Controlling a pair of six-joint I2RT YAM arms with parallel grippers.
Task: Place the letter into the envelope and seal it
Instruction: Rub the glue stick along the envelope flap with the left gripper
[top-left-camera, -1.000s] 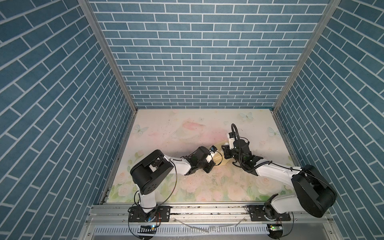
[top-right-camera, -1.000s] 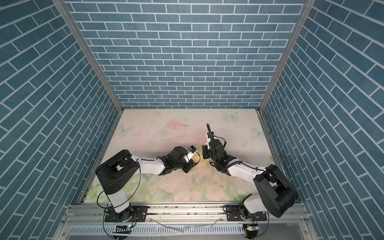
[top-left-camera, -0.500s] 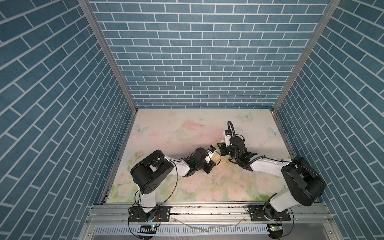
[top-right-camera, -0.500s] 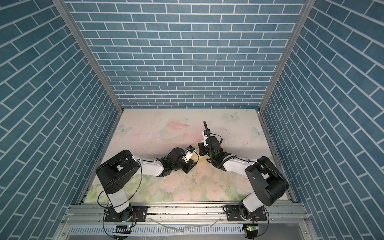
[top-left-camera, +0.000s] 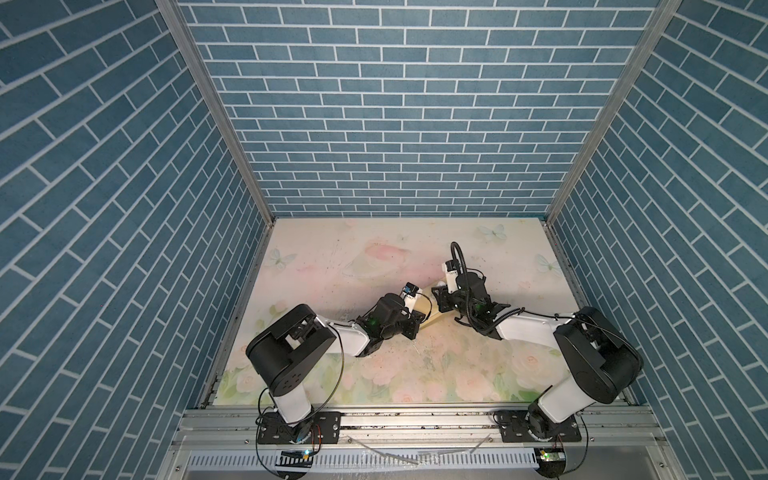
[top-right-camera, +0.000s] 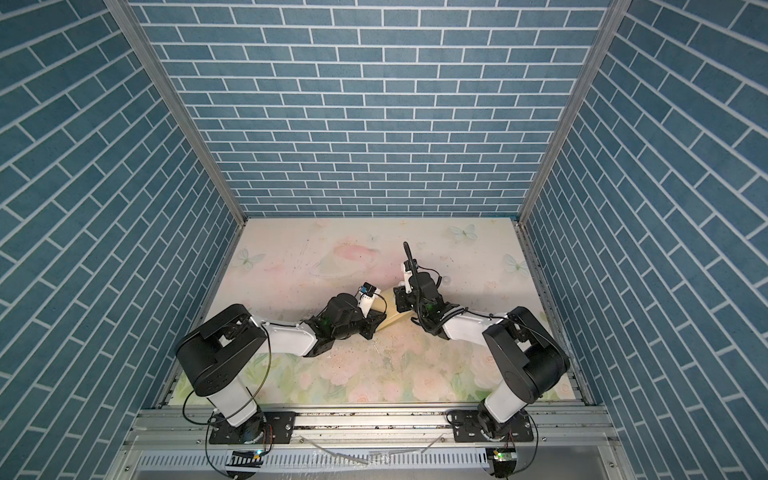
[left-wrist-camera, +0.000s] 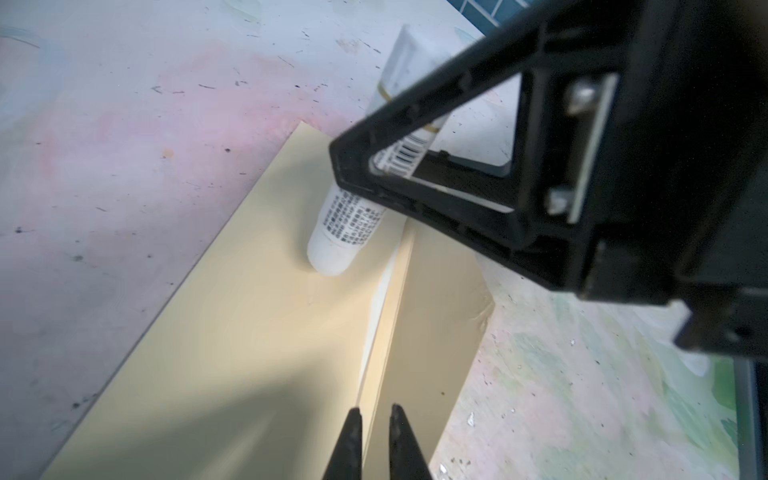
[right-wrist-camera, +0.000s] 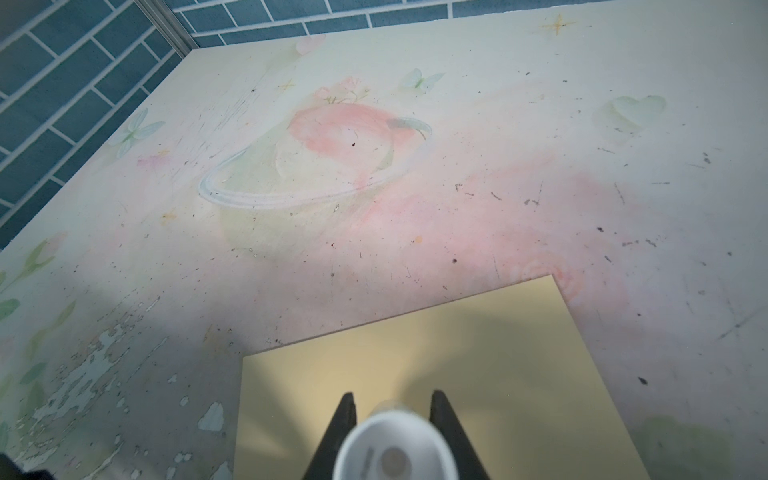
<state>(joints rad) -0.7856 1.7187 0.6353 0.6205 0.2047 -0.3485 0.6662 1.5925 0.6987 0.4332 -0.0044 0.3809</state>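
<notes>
Sealing appears to be proceeding. The envelope (left-wrist-camera: 249, 332) is lying near the tabletop (right-wrist-camera: 374, 249) centre; no letter is showing. The right gripper (right-wrist-camera: 392, 399) is clamping a tube (left-wrist-camera: 340, 237), tip on the envelope. The left gripper (left-wrist-camera: 374, 413), jaws nearly closed, is straddling its fold; grip unconfirmed. Next: probably spreading glue, then pressing the flap.

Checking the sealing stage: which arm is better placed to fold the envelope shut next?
Probably left. The left gripper straddles the raised edge of the envelope, jaws nearly together. The right gripper is occupied, holding the white tube tip-down on it.
</notes>
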